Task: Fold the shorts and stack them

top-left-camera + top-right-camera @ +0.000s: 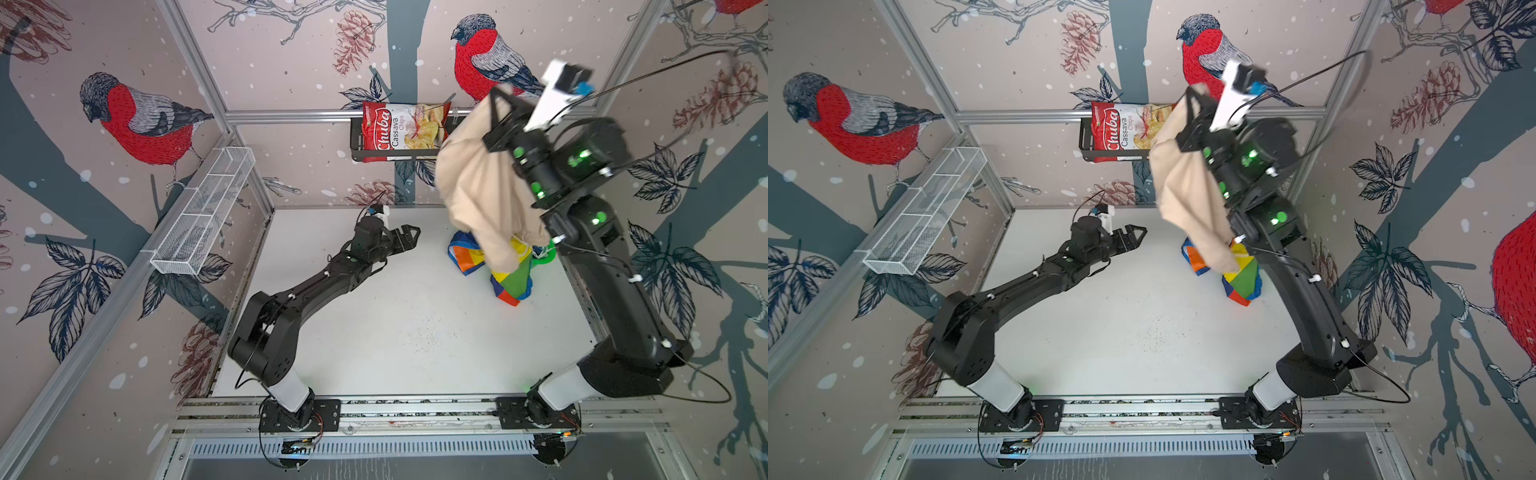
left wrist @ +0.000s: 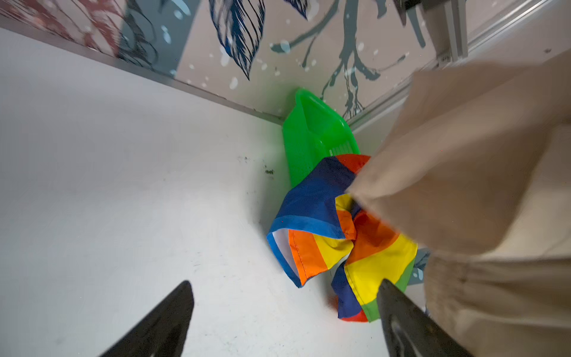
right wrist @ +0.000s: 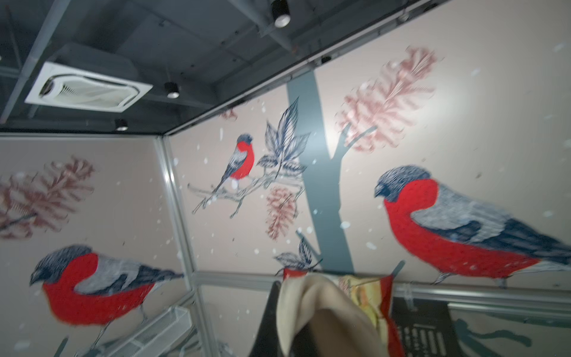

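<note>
Shorts: beige pair [image 1: 478,183] aloft, rainbow pair [image 1: 515,282] crumpled, none folded

Your right jaws are clamped on the beige pair, holding it high above the rainbow pair, which lies on the surface [image 1: 395,332] by the basket [image 2: 312,133]. Your left jaws gape wide, empty. Both folds and the stack remain

Right gripper [image 1: 1194,102] up high, clamped on the beige shorts [image 1: 1183,195]. The cloth hangs free, its lower end overlapping the rainbow shorts [image 1: 1244,276] in view. The rainbow shorts lie crumpled on the worktop [image 1: 1121,332] by its right edge, towards the far corner. Left gripper [image 1: 1134,235] has its jaws spread wide and empty, near the middle of the far edge, apart from both pairs.
</note>
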`<state>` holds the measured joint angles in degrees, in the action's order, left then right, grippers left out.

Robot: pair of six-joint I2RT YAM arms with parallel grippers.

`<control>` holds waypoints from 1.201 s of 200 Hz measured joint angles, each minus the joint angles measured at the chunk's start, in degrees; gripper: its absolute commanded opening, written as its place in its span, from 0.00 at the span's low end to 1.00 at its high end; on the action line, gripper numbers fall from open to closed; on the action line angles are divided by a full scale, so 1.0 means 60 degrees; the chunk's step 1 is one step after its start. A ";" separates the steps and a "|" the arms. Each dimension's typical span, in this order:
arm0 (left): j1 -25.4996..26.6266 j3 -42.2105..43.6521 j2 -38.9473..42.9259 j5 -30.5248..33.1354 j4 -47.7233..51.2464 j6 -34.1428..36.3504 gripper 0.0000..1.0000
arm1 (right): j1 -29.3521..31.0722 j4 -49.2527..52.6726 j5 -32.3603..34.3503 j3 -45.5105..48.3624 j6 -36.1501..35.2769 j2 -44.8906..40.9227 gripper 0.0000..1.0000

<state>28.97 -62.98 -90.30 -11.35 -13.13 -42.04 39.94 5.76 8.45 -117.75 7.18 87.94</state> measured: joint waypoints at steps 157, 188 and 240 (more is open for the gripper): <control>0.1989 -0.1086 -0.0528 0.2357 0.1217 0.1610 0.97 | -0.3960 0.2120 0.1770 0.8178 0.2663 -0.2852 0.99; 0.2798 -0.2670 -0.2135 0.2044 0.1341 0.2273 0.97 | -0.5370 0.2240 0.1395 0.8415 0.2976 -0.2415 0.99; 0.3574 -0.4506 -0.3978 0.1366 0.2025 0.2776 0.97 | -0.6120 0.2342 -0.0372 0.7981 0.3111 0.0004 0.38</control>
<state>50.41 -90.02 -114.17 -3.16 -0.97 -25.39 3.22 19.81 6.22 -69.87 25.85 87.96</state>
